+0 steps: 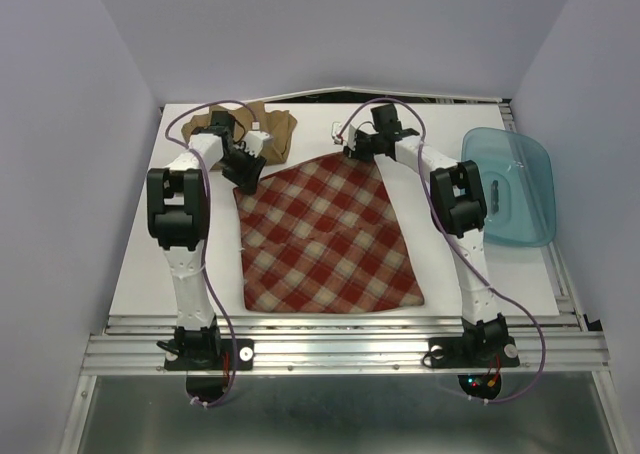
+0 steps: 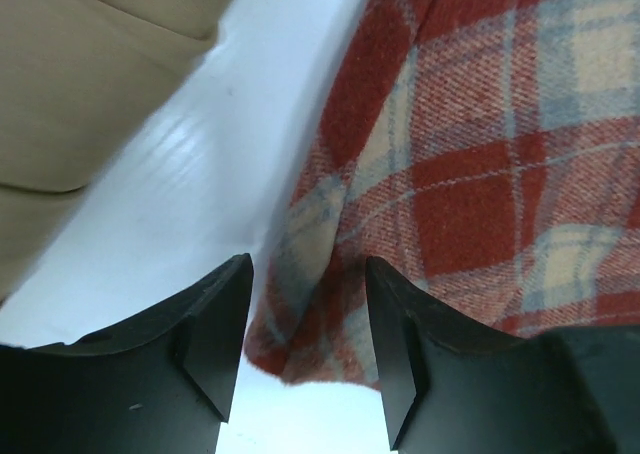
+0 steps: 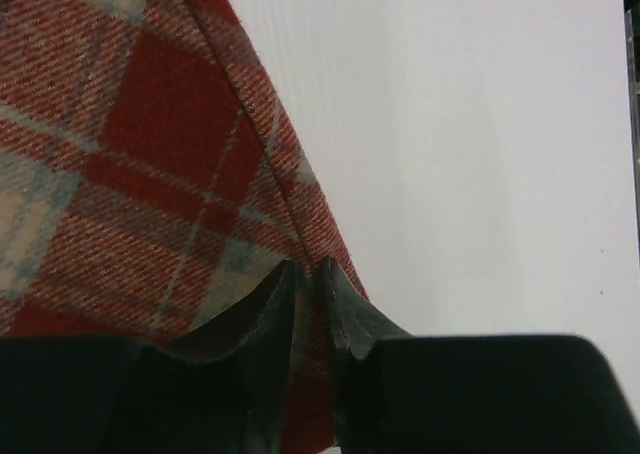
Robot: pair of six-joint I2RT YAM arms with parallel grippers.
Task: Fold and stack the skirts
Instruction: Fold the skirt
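**Uneven hold at the far corners of the plaid skirt**

*Overhead view.* The plaid skirt (image 1: pixel 330 239) lies spread flat in the middle of the white surface (image 1: pixel 500 274). The tan skirt (image 1: pixel 270 129) sits bunched at the far left edge, and a blue tub (image 1: pixel 510 184) stands to the right. The left claw (image 1: pixel 243 174) is at the plaid skirt's far left corner, and the right claw (image 1: pixel 352 146) is at its far right corner.

*Left wrist view.* The left claw (image 2: pixel 308 269) is open. Its fingers straddle the corner of the plaid skirt without gripping it. The tan skirt lies just beside, across a strip of bare surface.

*Right wrist view.* The right claw (image 3: pixel 307 274) is pinched closed on the very edge of the plaid skirt, with only a thin margin of cloth between its fingers.

*Risks.* If the arms lift now, only the right corner is likely to rise, so the cloth would drag askew and the fold would come out crooked. The shallow right pinch could slip under the skirt's weight. A left closure that drifts sideways could miss the corner or snag the neighbouring tan skirt.
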